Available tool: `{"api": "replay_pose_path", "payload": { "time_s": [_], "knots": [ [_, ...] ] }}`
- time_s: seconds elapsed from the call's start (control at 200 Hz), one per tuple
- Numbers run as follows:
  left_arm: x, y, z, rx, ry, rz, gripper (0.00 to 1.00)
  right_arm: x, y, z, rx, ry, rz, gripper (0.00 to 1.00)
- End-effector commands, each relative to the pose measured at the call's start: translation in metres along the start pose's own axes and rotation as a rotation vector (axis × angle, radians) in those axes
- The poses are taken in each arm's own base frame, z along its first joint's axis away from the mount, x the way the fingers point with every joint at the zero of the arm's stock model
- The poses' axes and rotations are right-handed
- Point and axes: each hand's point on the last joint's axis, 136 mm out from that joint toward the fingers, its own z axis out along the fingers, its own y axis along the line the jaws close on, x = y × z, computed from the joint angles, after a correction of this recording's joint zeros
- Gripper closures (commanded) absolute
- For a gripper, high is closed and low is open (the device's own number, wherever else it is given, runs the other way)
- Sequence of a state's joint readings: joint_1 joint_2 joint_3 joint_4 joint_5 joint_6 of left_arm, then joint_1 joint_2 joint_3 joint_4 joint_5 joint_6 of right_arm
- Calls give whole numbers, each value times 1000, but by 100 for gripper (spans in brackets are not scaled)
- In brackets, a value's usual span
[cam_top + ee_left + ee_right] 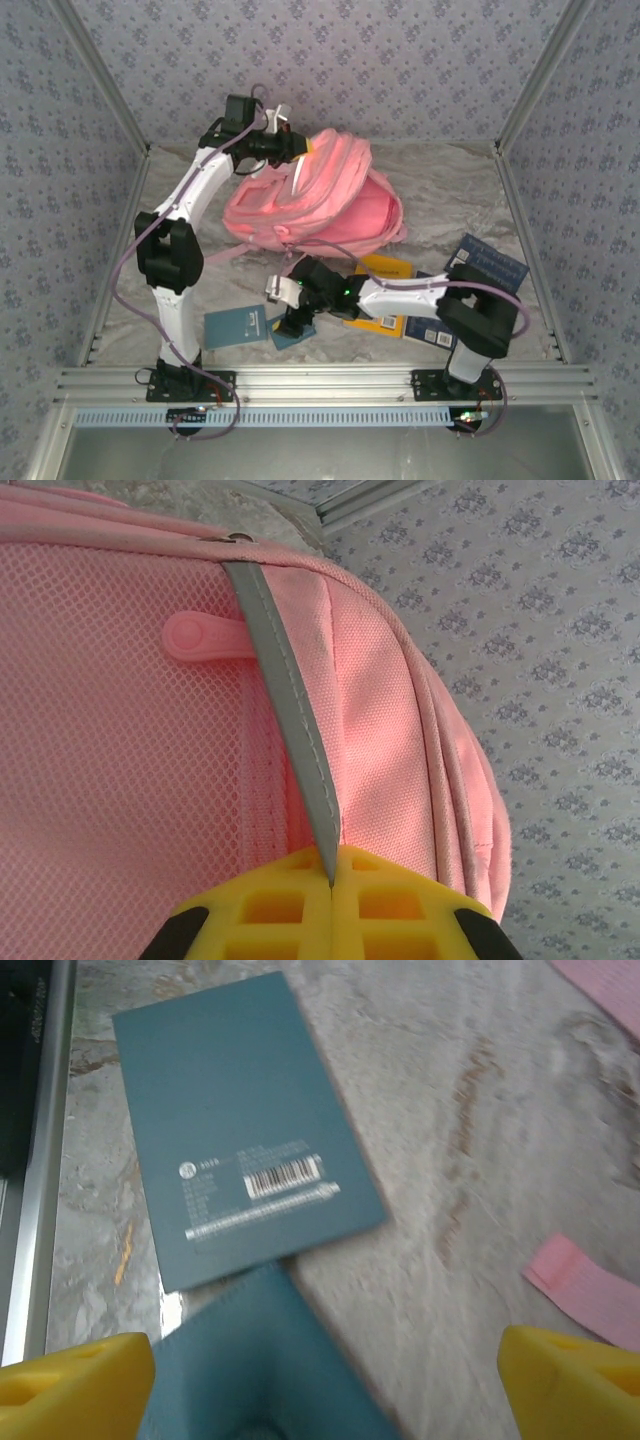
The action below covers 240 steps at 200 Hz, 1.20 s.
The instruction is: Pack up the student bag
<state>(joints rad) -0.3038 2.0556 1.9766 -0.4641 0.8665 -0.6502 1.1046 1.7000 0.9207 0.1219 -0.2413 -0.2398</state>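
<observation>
L gripper [330, 882] fully shut, yellow fingers [275, 912] pressed together on grey strip [285, 700] of student bag [325, 205]. Strip runs up from the pinch across pink fabric, btwn mesh panel [100, 760] on one side and plain padded panel on other. Pink rubber zip tab [200, 638] lies just beside strip, not touched. Seen from above, this gripper sits at far-left top edge of bag. L arm [175, 250] rises from near-left corner and reaches to far side.

Bag lies on its side at far centre of marble table [450, 200], biggest item there.

R gripper [320, 1385] wide open, nothing held. Yellow fingertips [70, 1385] stand well apart at either side, w/ teal fabric pouch [270, 1360] lying btwn them on table. No contact w/ pouch visible.

Teal booklet [240, 1130], barcode side up, flat at near left just beside pouch. Pouch tip meets booklet edge; touching or overlapping, can't tell. Pink strap end [585, 1285] flat on marble on other side of pouch, apart from it. Metal rail [35, 1160] along table edge beside booklet.

Near right: yellow book [385, 268] and dark blue book [487, 262] flat on table. R arm [420, 295] stretches leftward over them, covering parts of both.
</observation>
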Motion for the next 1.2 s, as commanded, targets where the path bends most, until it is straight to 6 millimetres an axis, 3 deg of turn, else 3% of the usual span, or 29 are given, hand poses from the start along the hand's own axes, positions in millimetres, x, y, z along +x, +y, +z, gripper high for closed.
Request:
{"api": "replay_pose_path", "payload": {
  "time_s": [0.0, 0.29, 0.37, 0.4, 0.71, 0.849, 0.999, 1.084, 1.194],
  "knots": [
    [-17, -9, -20, 4, -76, 12, 100, -20, 13, 17, -67, -48, -89, 7],
    [-17, 3, -23, 26, -94, -50, 100, -22, 22, 48, -153, 18, -164, 6],
    [-17, 4, -23, 28, -93, -54, 100, -11, 29, 55, -187, 72, -180, 7],
    [-17, 4, -23, 28, -92, -57, 100, -20, 30, 57, -190, 68, -199, 7],
    [-16, 6, -21, 43, -88, -72, 100, 17, 50, 77, -199, 286, -313, 11],
    [-14, 6, -21, 43, -86, -70, 100, 21, 41, 84, -143, 320, -324, 26],
    [-12, 5, -19, 45, -79, -69, 100, 23, 25, 89, -50, 323, -341, 49],
    [-11, 6, -18, 43, -77, -67, 100, 30, 29, 87, -59, 337, -337, 54],
    [-10, 8, -16, 42, -71, -71, 100, 31, 32, 84, -89, 325, -292, 73]
  ]
}}
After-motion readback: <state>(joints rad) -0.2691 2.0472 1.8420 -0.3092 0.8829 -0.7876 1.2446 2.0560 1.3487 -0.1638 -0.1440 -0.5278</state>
